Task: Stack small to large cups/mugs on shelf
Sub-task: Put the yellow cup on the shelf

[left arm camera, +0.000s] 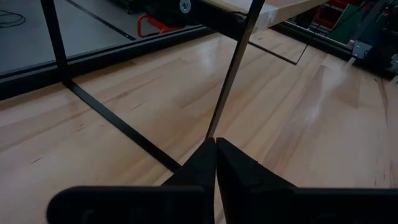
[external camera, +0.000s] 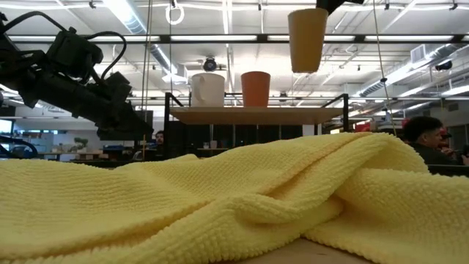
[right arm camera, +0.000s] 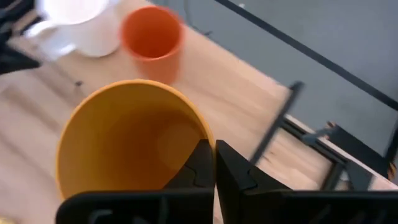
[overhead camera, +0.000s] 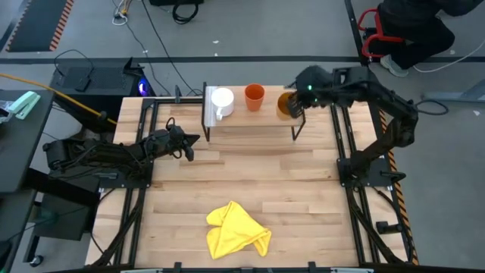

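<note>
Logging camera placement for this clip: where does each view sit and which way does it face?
High: overhead, straight down; both arms, shelf.
Low: tabletop height, behind the yellow cloth; the yellow-orange cup hangs above the shelf.
Left wrist: past the shut left tool at a shelf leg.
Right wrist: the right tool grips that cup's rim.
Shared: red-orange cup, white mug.

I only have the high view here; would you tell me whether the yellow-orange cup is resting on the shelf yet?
Observer: No. In the low view the yellow-orange cup hangs clear above the shelf.
Operator: Thanks. Is the right pincer actually gripping it?
Observer: Yes, the right pincer is closed on its rim, one finger inside.
Operator: And the left pincer?
Observer: The left pincer is shut and empty, low beside a shelf leg.
</note>
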`<action>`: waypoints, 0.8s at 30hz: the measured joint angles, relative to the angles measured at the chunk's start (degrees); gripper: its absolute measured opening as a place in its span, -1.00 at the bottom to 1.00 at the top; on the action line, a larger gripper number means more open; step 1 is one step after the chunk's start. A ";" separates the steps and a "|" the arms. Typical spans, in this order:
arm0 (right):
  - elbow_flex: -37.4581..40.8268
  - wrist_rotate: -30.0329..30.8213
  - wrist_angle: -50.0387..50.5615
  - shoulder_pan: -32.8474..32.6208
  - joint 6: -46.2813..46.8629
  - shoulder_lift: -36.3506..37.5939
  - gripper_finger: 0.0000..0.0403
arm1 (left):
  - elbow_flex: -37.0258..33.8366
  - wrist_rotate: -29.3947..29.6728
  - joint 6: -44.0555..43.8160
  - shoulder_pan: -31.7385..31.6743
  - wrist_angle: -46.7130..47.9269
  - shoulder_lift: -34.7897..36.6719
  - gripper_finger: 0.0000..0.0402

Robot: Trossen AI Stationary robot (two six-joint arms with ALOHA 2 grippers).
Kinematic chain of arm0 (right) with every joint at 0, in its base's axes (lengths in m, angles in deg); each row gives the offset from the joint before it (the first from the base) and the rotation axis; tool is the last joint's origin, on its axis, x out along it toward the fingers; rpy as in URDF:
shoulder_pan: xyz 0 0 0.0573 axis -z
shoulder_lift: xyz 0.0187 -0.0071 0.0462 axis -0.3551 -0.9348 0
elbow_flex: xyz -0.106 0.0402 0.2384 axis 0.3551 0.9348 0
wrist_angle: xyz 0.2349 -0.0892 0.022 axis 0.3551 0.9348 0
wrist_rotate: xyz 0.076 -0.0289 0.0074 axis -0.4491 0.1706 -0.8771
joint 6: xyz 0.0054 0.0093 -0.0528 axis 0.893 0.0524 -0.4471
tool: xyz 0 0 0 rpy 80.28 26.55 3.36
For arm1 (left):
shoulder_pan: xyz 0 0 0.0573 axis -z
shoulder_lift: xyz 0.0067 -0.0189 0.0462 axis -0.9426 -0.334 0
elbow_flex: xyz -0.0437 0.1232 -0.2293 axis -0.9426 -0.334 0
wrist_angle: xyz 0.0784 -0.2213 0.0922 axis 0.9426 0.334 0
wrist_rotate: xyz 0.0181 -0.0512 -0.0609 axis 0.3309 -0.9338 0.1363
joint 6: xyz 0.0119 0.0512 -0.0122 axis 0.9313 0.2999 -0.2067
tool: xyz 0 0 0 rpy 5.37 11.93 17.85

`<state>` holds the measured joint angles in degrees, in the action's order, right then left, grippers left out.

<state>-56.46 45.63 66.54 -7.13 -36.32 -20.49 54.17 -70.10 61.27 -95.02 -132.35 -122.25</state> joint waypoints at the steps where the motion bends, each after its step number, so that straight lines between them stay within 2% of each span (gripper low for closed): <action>1: -0.46 -0.02 0.54 1.29 -0.03 -0.12 -0.99 | 0.00 -0.02 0.04 0.02 0.00 0.02 -0.89; 10: -0.70 -5.68 0.10 12.26 -5.27 -2.36 -0.99 | 0.00 0.01 0.42 -0.07 -0.95 0.04 -0.94; 16: -0.70 -11.34 -5.93 17.43 -12.13 -6.61 -0.98 | 0.00 0.00 1.03 -0.07 -2.32 0.04 -0.94; 24: -0.59 -11.97 -7.52 22.54 -16.11 -9.15 -0.98 | 0.00 -0.01 1.09 -0.04 -1.91 0.04 -0.93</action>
<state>-57.05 33.66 59.03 15.41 -52.43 -29.64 54.17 -70.12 62.36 -95.06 -134.26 -122.20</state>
